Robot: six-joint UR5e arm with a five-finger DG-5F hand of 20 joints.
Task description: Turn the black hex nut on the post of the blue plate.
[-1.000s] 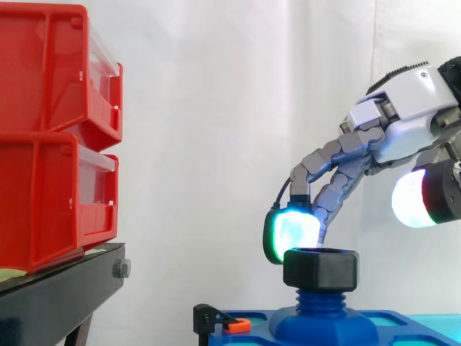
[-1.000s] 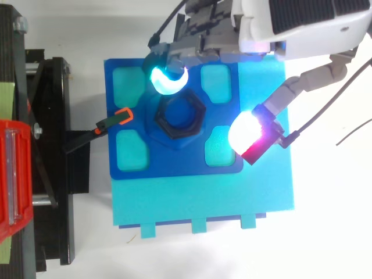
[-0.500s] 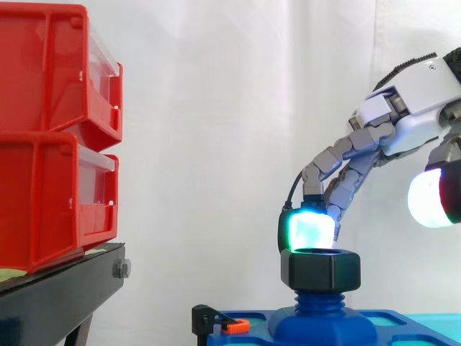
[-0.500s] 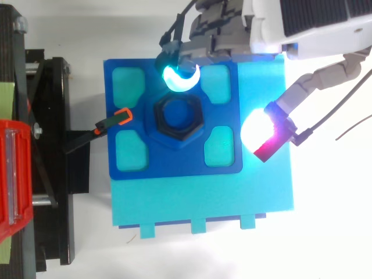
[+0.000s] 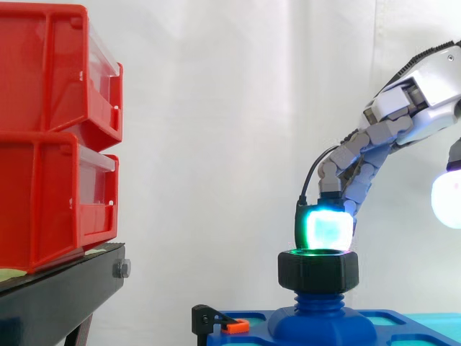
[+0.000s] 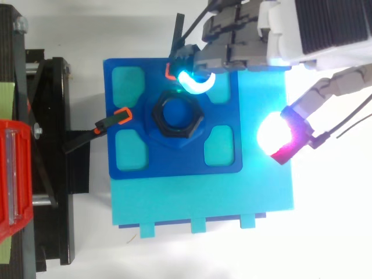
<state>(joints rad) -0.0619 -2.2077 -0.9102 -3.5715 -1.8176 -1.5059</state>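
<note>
Much open room round the black hex nut; robot hand spread, empty, cyan pad at the nut's rim.

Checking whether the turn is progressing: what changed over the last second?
In the side view the hand rose and shifted right; its cyan fingertip went from beside the black hex nut to just above its rim; the thumb swung farther away. The nut turned; blue plate and red bins stayed put.
</note>
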